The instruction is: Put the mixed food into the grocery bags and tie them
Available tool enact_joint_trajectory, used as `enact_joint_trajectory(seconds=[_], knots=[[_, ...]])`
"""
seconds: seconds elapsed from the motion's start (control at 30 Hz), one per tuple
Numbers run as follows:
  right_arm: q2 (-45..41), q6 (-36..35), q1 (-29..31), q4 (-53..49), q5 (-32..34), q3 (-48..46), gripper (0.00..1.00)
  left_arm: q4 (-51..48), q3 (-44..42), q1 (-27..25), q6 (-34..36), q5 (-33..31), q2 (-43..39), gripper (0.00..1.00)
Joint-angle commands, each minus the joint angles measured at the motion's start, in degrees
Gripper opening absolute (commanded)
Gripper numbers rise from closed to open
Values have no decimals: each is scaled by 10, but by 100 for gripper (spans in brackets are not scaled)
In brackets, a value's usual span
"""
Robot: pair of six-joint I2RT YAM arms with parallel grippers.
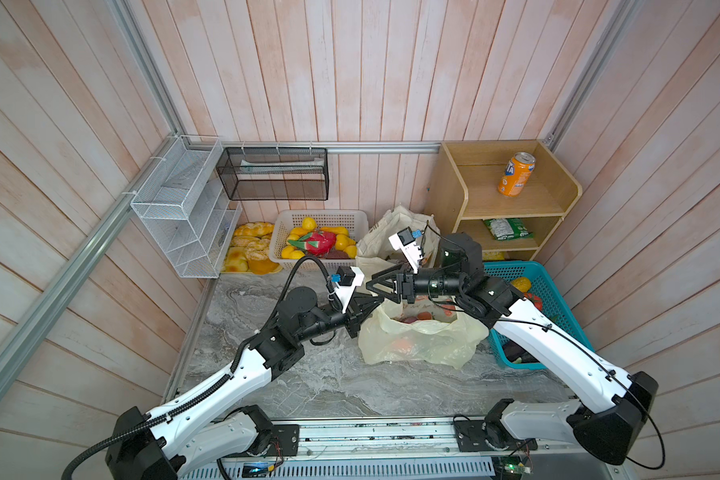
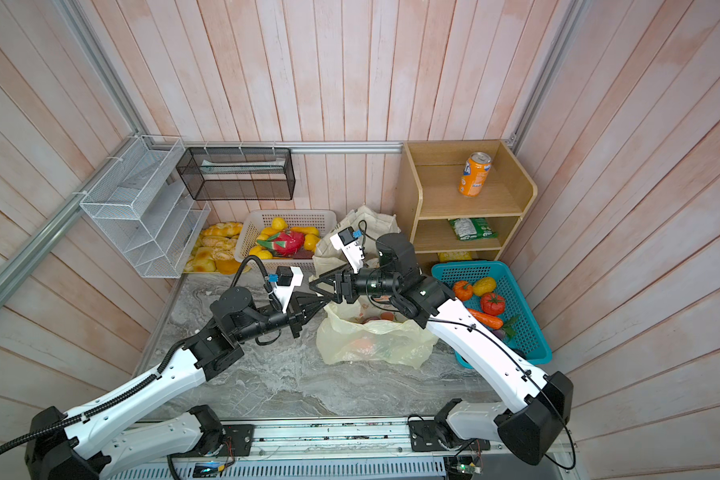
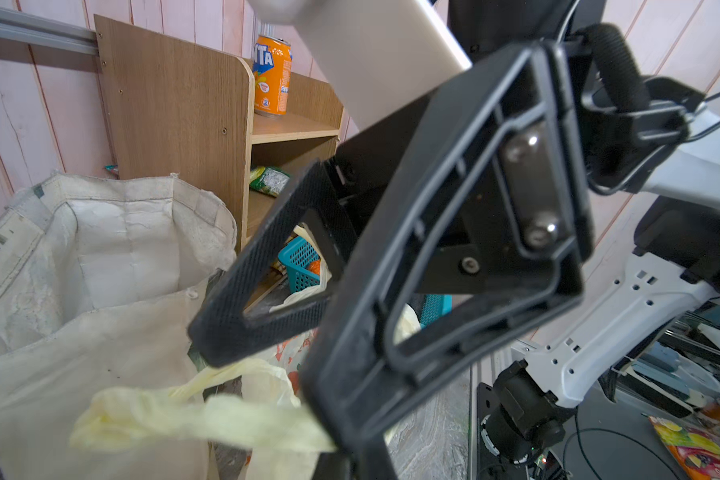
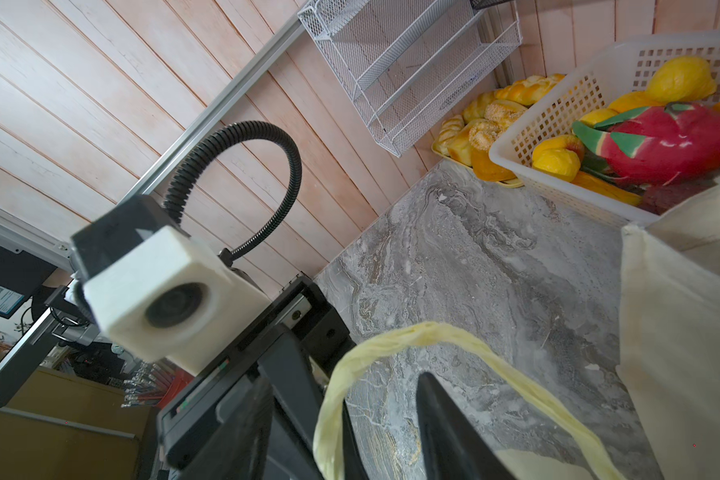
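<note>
The left gripper [image 1: 377,300] is clamped on a handle [image 3: 225,419] of the plastic bag [image 1: 416,345], which sits at its 5 o'clock with orange food [image 1: 404,345] inside. The right gripper [image 1: 371,285], just at 1 o'clock of the left one, seems to have its jaws apart. The tote [image 1: 375,241] stands at 11 o'clock of the bag.

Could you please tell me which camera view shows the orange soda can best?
The left wrist view: the orange soda can is close, label readable. Both top views show it small on the wooden shelf. The right wrist view misses it.
</note>
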Motion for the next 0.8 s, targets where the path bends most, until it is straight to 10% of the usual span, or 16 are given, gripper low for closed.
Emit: enact_joint_trajectory(seconds=[0.0, 0.4, 0.57, 0.77], knots=[[11, -5, 9, -3, -9, -8, 52, -11, 20, -2, 15, 16, 7, 0], [31, -18, 13, -9, 16, 20, 0, -15, 18, -2, 17, 13, 10, 2], [8, -22, 4, -17, 59, 30, 0, -17, -27, -2, -1, -30, -42, 59], [-43, -43, 5, -14, 84, 8, 0, -11, -79, -2, -8, -111, -123, 86]])
